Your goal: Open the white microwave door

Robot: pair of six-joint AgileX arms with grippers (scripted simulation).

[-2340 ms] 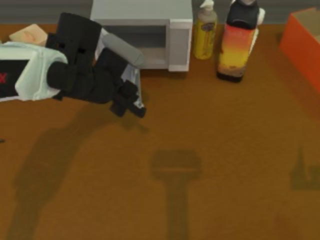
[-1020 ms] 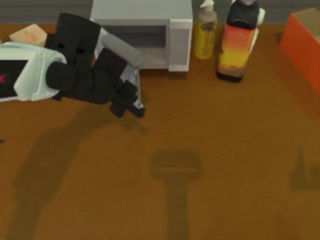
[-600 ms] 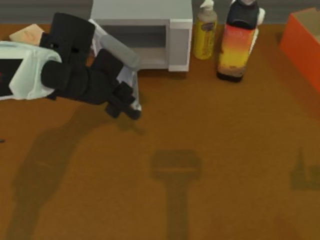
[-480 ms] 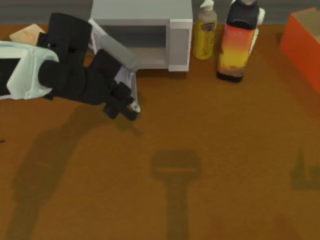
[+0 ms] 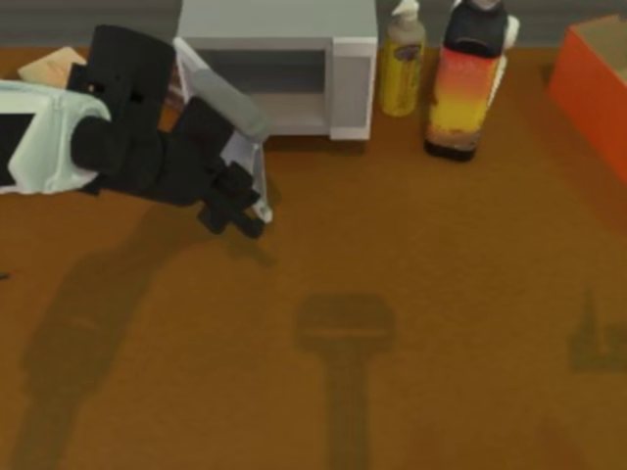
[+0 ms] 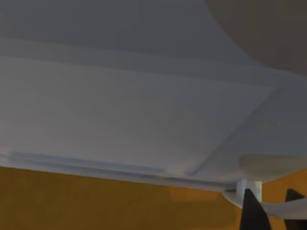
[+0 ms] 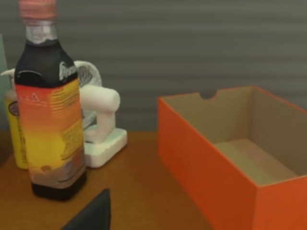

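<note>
At the table's far left, the white microwave shows its cavity as the left gripper, fingers pinching the microwave door's free edge, swings it outward; next, I judge, widen the arc leftward.

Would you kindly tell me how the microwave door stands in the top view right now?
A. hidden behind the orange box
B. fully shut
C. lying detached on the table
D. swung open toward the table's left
D: the microwave door angles out from the white microwave, baring the cavity, with the left pincer at its free edge.
</note>
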